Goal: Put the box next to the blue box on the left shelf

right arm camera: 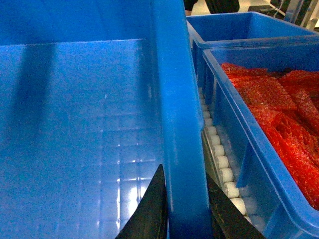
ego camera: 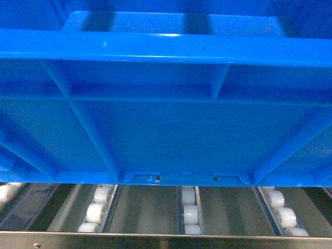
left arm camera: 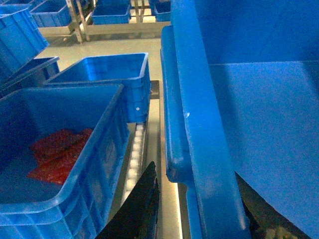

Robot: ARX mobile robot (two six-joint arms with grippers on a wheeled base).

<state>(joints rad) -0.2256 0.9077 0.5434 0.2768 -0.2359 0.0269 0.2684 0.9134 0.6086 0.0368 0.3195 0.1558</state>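
The box [ego camera: 166, 129], a big bright blue ribbed crate, fills the head view just above the left shelf's [ego camera: 166, 241] white rollers [ego camera: 189, 212]. My right gripper [right arm camera: 183, 169] is shut on the box's right wall [right arm camera: 174, 99], one black finger on each face. My left gripper [left arm camera: 193, 167] straddles the box's left wall [left arm camera: 199, 124]. Its outer finger [left arm camera: 144, 204] stands apart from the wall, with bright steel showing in the gap. A blue box [left arm camera: 60, 149] holding red bags sits on the shelf just left of the held box.
Another blue box [right arm camera: 259, 124] full of red bags sits close on the right, across one roller lane [right arm camera: 219, 154]. More blue crates [left arm camera: 109, 74] stand behind both neighbours. A roller lane [left arm camera: 134, 159] runs between the held box and the left neighbour.
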